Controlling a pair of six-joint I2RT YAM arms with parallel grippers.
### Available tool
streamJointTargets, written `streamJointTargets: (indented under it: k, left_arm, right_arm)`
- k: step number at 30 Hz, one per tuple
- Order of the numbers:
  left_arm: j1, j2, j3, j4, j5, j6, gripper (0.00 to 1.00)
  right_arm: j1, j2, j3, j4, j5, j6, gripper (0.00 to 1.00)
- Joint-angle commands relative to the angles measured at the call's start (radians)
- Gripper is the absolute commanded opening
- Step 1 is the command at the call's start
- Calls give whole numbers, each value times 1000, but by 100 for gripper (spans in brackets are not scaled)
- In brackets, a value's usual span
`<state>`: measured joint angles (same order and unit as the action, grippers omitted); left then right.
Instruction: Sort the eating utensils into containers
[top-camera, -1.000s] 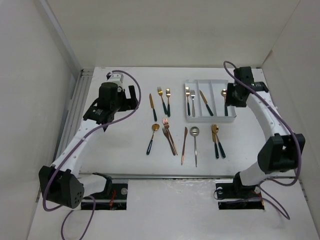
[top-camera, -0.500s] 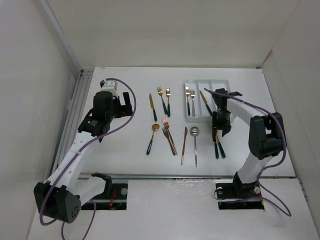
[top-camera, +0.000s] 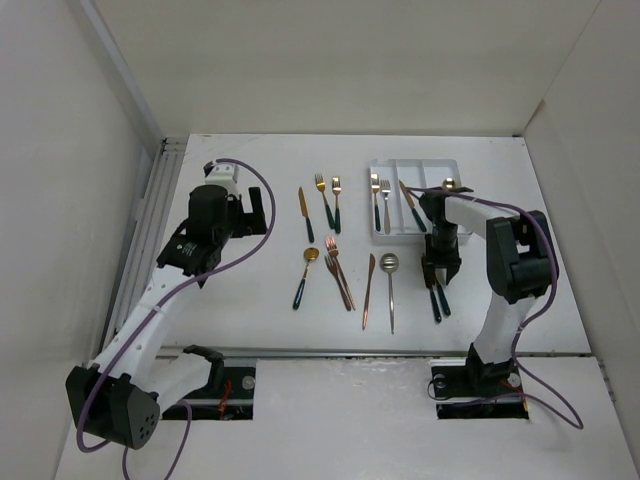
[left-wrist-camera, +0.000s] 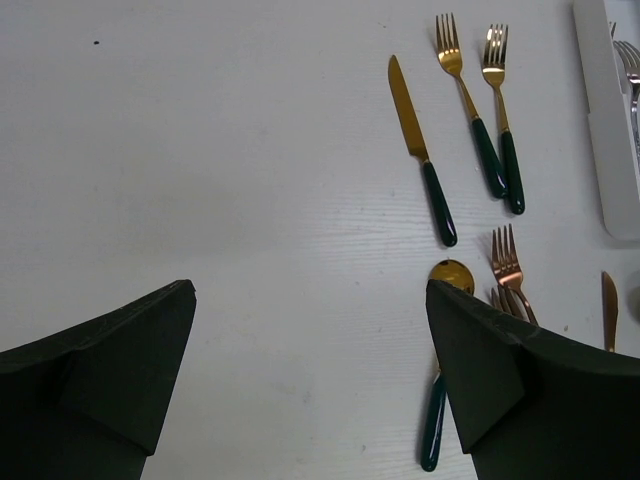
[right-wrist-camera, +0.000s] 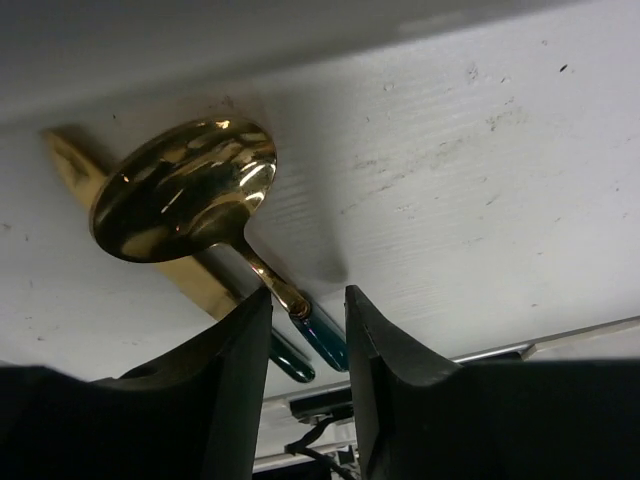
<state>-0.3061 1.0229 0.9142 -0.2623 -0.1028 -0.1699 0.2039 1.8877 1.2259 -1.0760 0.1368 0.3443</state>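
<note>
The white three-compartment tray (top-camera: 408, 239) stands at the back right; it holds two forks (top-camera: 380, 200), a knife (top-camera: 411, 204) and a gold spoon (top-camera: 450, 185). In front of it lie a gold spoon (right-wrist-camera: 185, 200) and a gold knife (right-wrist-camera: 196, 283), both green-handled. My right gripper (right-wrist-camera: 305, 300) (top-camera: 439, 274) is down over that pair, jaws narrowly apart. They straddle the spoon's neck, and a gap shows on the right side. More utensils lie mid-table: a knife (left-wrist-camera: 420, 150), two forks (left-wrist-camera: 485, 110), a spoon (top-camera: 305, 275), copper forks (top-camera: 338, 270), a copper knife (top-camera: 368, 290) and a silver spoon (top-camera: 390, 290). My left gripper (left-wrist-camera: 308, 300) (top-camera: 255, 205) hangs wide open over bare table, left of them.
White walls close in the table on the left, back and right. A ribbed rail (top-camera: 160, 215) runs along the left side behind the left arm. Both arm bases and their cables (top-camera: 470, 385) sit at the near edge.
My right arm has swung from the tray's right compartment down to the spoon and knife in front of it, and its jaws have narrowed. My left arm has shifted slightly.
</note>
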Motion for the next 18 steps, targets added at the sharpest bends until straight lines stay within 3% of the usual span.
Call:
streamJointTargets:
  k: [1,5,13,18]
  left_arm:
    - [-4,-21,-9,48,-25,23,100]
    - [-4,-21,-9,48,-25,23,100]
    - [-4,-21,-18,48,-25,23,100]
    - [-4,-21,-18,48,-34,23,100]
  right_arm:
    - [5,5,-12,19,14,22,41]
    - [5,30,-12,42,-26,-2,38]
    - [5,40,-11,73,-97,-47,22]
    - [5,50,-2,82,-77,-47,23]
